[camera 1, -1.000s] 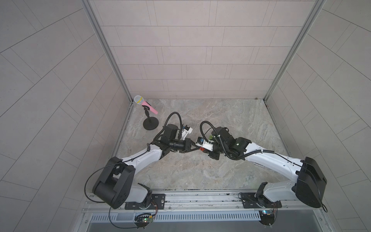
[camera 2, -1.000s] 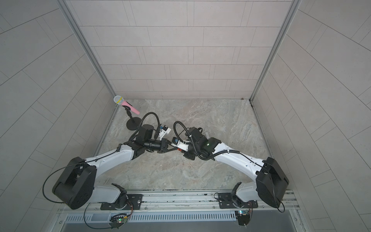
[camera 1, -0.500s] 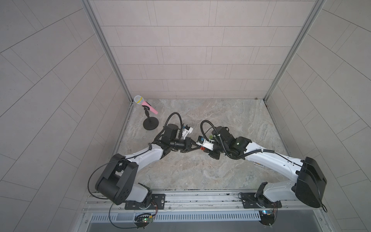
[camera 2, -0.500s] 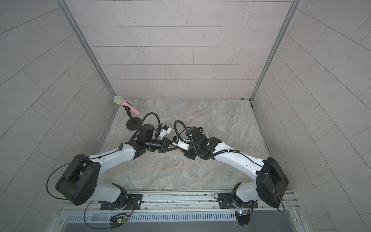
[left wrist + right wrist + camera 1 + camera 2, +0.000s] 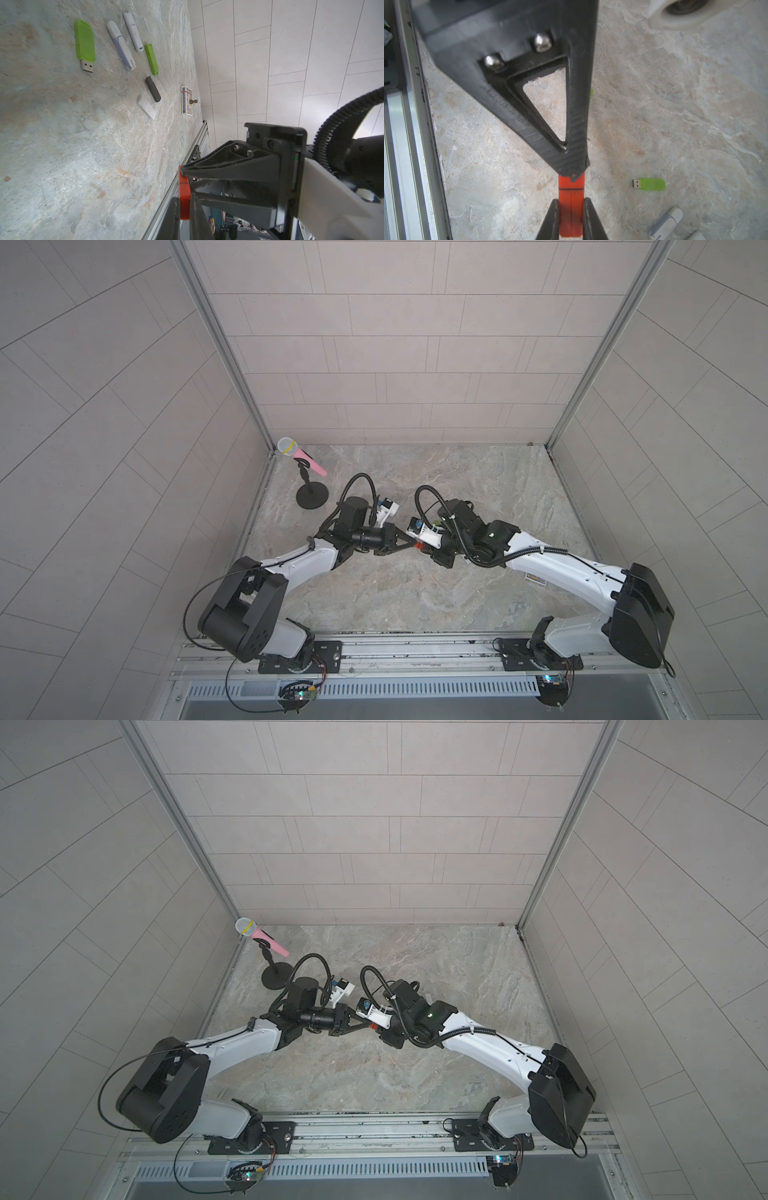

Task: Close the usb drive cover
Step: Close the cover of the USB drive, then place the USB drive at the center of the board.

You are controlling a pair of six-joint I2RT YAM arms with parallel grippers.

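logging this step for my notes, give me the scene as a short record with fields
held item: orange usb drive, in the air between both arms
left gripper: fingers shut on one end
right gripper: fingers shut on the other end
closure: looks closed, only a thin seam, no plug showing
table: green usb drive with bare plug, more drives near it
far corner: pink microphone on a stand

Nothing legible reaches me on any feed. A sticker [image 5: 536, 578] on the right arm, seen in a top view, is too small to read. The colourful print on a small box [image 5: 186, 100] lying on the desk [image 5: 83, 145] near the wall blurs in the left wrist view.
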